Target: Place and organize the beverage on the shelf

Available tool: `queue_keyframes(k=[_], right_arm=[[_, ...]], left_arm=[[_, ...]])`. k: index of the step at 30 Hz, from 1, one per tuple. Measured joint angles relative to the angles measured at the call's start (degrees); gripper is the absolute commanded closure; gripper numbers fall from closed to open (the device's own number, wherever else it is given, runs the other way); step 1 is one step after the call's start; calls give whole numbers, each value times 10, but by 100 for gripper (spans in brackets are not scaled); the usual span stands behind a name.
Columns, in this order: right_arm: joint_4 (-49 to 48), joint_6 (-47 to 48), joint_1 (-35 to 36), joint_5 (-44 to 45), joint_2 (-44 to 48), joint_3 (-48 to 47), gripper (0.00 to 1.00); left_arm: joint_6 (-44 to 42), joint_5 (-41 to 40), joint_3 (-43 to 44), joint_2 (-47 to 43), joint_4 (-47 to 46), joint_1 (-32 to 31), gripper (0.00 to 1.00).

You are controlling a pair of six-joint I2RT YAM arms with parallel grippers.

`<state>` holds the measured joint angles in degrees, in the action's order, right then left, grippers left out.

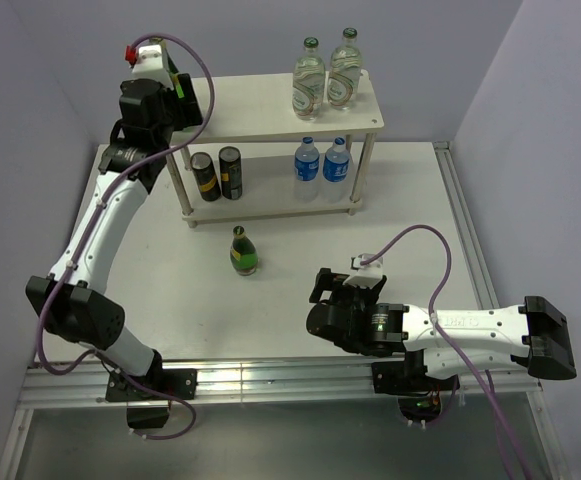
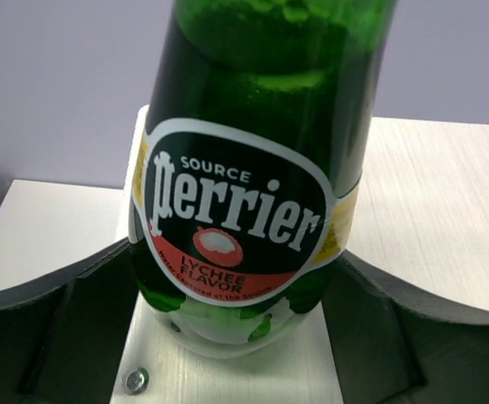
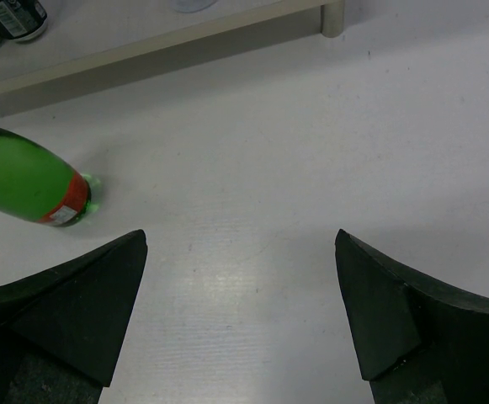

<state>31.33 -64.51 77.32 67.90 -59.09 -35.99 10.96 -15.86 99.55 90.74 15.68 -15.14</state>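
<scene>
The shelf (image 1: 250, 105) stands at the back of the table. My left gripper (image 1: 165, 75) is at its top-left corner. In the left wrist view it (image 2: 237, 252) is open around a green Perrier bottle (image 2: 252, 168), which stands upright with its base on the top board (image 2: 429, 210). A second green bottle (image 1: 243, 250) stands on the table in front of the shelf, and shows in the right wrist view (image 3: 25, 181). My right gripper (image 1: 320, 285) is open and empty low over the table to the right of that bottle; in its own view (image 3: 241, 240) the jaws stand wide apart.
Two clear glass bottles (image 1: 327, 75) stand at the right of the top tier. On the lower tier are two dark cans (image 1: 217, 174) at the left and two blue-labelled water bottles (image 1: 322, 160) at the right. Walls close in behind and at both sides.
</scene>
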Motion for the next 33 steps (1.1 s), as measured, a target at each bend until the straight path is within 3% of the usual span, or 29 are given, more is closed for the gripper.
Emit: queue_keyframes(k=[8, 22, 33], right_arm=[[2, -2, 0, 0, 0, 0, 0], [5, -6, 0, 1, 0, 0, 0], [13, -13, 0, 2, 0, 0, 0]], left_arm=[[3, 1, -19, -22, -18, 0, 2], [4, 0, -57, -69, -22, 0, 1], [44, -1, -201, -214, -6, -2, 1]])
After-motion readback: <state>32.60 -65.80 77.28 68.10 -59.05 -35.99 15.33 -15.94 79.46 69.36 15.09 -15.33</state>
